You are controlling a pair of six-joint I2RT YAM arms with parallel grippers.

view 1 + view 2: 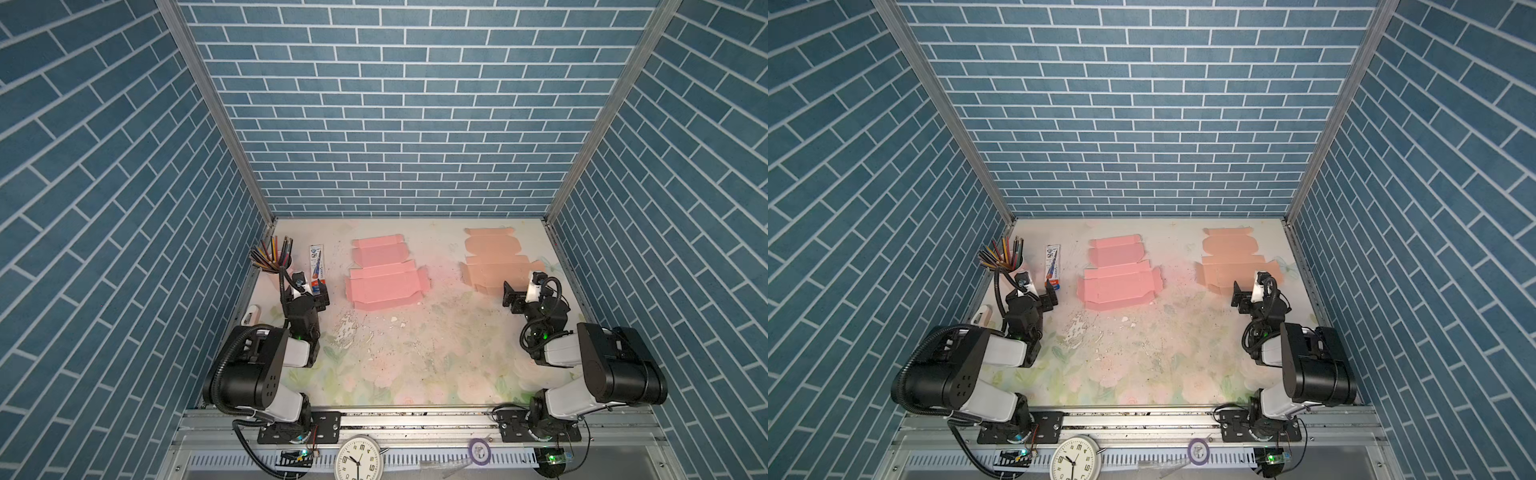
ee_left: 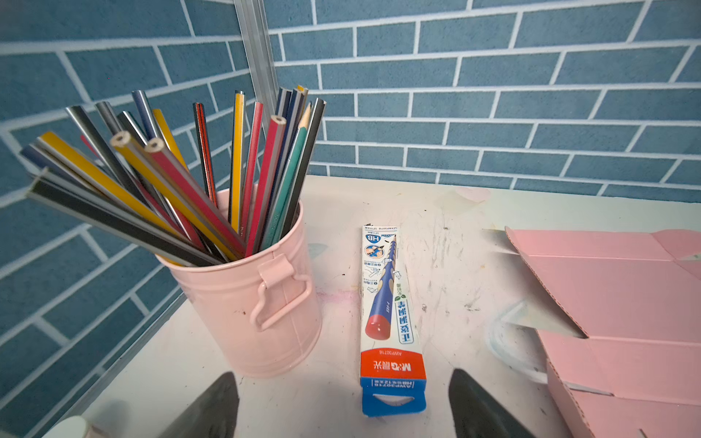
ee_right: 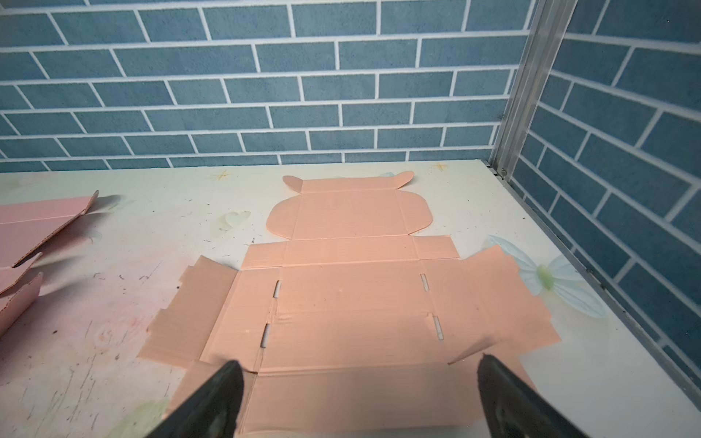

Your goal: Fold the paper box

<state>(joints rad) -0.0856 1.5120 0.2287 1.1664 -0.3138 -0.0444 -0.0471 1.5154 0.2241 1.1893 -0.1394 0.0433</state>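
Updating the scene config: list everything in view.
pink box blank: 1, pink, flat, left of centre
peach box blank: 1, peach, flat, far right
bucket: 1, pink, far left
pencils: many, mixed, in bucket
pencil carton: 1, white-blue-red, beside bucket
white item: 1, white, left edge
clock: 1, white, front edge
tape roll: 1, purple, front edge
table: 1, pale floral
left gripper: 1, black, open, by pencil carton
right gripper: 1, black, open, at peach box blank's near edge

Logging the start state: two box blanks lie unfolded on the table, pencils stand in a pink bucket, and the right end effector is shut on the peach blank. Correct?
No: the right wrist view shows the right end effector open, gripping nothing, by the peach blank. The rest holds.
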